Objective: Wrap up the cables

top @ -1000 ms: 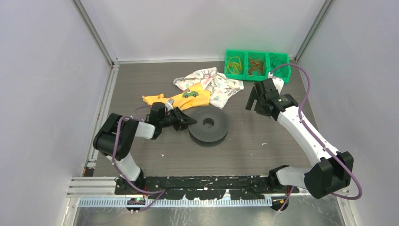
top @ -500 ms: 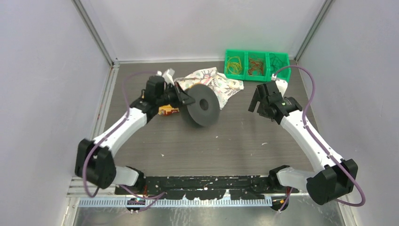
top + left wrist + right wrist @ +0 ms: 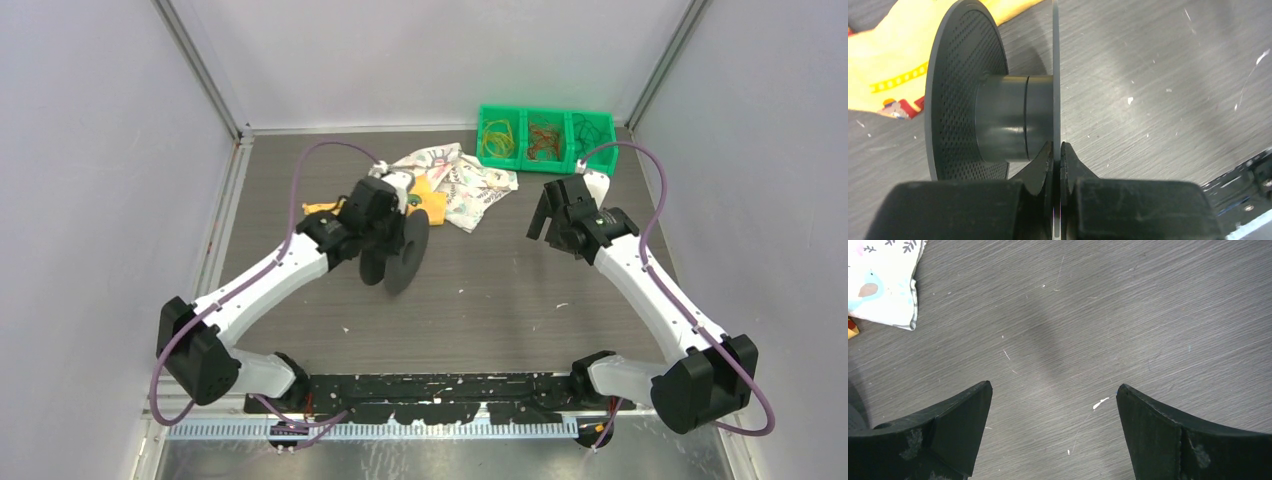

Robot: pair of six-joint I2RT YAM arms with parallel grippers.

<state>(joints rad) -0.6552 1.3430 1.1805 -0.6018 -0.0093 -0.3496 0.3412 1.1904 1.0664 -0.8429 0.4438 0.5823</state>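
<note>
The left tool (image 3: pixel 390 236) is clamped shut on the black spool (image 3: pixel 405 256). In the left wrist view its two fingertips (image 3: pixel 1044 159) pinch the thin edge of one flange just below the hub. The spool hangs on edge, with its flanges upright and its hub lying level, over the middle of the table (image 3: pixel 500 290), left of centre. Its lower rim is clear of the table.

Just beyond the spool, on the far side, lies a yellow cloth (image 3: pixel 424 192). It is partly hidden by the left arm. A white patterned cloth (image 3: pixel 462 180) lies against its right side.

The cables (image 3: pixel 498 136) are loose yellow coils in the left compartment of a green bin (image 3: pixel 546 110) at the far right corner of the table, well apart from the spool. The middle compartment holds reddish-brown strands (image 3: pixel 543 140) and the right one holds dark strands (image 3: pixel 591 128).

The right tool (image 3: pixel 540 214) hangs over the right half of the table, near the bin, with its jaws spread wide and nothing between them. Its wrist view shows only bare grey table between the fingers (image 3: pixel 953 425), with a corner of the white patterned cloth at the upper left.
</note>
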